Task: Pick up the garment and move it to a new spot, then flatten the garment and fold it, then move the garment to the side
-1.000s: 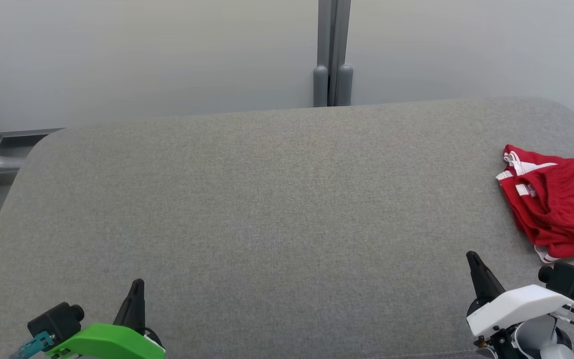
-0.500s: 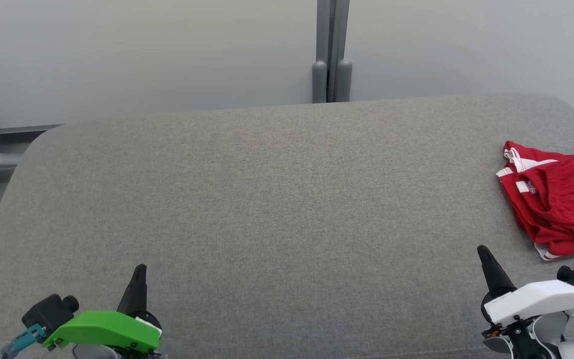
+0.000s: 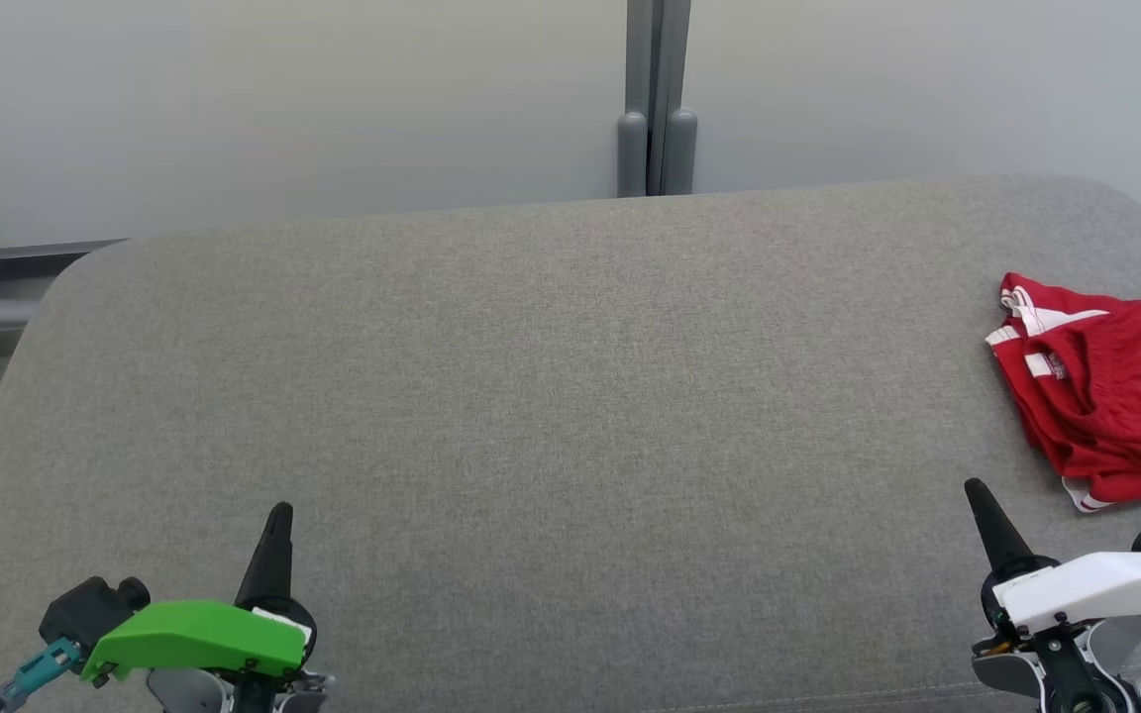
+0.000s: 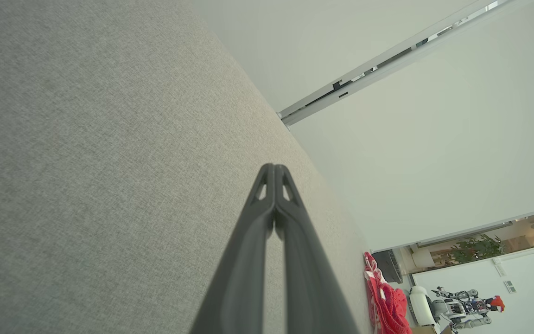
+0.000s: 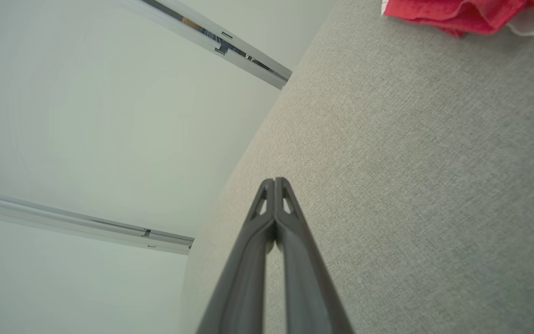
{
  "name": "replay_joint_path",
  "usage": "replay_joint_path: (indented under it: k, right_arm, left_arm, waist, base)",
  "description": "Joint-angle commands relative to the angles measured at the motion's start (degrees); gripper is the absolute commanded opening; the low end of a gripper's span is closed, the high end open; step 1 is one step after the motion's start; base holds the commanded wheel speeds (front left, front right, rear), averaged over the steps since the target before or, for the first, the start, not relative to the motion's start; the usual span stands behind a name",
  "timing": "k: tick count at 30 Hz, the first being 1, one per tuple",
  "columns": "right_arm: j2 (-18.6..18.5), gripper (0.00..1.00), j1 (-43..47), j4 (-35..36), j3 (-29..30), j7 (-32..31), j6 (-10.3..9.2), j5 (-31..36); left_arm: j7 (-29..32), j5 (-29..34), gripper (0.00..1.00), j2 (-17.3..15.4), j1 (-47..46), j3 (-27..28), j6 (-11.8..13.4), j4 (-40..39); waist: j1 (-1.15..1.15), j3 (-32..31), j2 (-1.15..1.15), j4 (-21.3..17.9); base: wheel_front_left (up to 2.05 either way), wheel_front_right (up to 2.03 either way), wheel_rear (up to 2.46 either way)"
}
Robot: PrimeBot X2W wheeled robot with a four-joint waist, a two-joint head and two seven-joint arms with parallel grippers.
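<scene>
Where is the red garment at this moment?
In the head view the red garment lies folded at the right edge of the grey padded surface, a little beyond the right gripper and apart from it.

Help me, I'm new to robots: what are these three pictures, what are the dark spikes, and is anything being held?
This is a two-armed robot. The wide picture comes from a camera on its head, looking down at a grey cushion. The dark spikes at the bottom are its left gripper and right gripper, each made of two long fingers pressed shut. The other two pictures come from cameras on the wrists, looking along those fingers. On the cushion lies a folded red garment with white trim, at the robot's far right, apart from both grippers. Nothing is held.
</scene>
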State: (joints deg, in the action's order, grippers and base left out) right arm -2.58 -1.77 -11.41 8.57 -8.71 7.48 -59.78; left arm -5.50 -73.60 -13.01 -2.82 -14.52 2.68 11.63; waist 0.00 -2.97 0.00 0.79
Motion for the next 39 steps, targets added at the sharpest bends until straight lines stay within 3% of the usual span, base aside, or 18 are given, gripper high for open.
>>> replay_joint_path:
  k: [1,39]
  right_arm:
    - [-0.3,0.00,-1.6,0.3,0.6,-0.4,0.03,-2.0]
    - [-0.4,0.00,-3.2,-1.3,5.4,-3.8,0.03,-20.9]
  left_arm:
    - [0.3,-1.4,0.00,0.4,-1.8,1.1,-0.8,-0.1]
    - [3.0,-13.3,0.00,6.7,-4.0,7.7,-7.1,2.1]
  waist:
    - [0.00,0.1,0.00,0.0]
    - [0.00,1.8,0.00,-0.5]
  base:
    - [0.00,0.00,0.00]
    - [0.00,0.00,0.00]
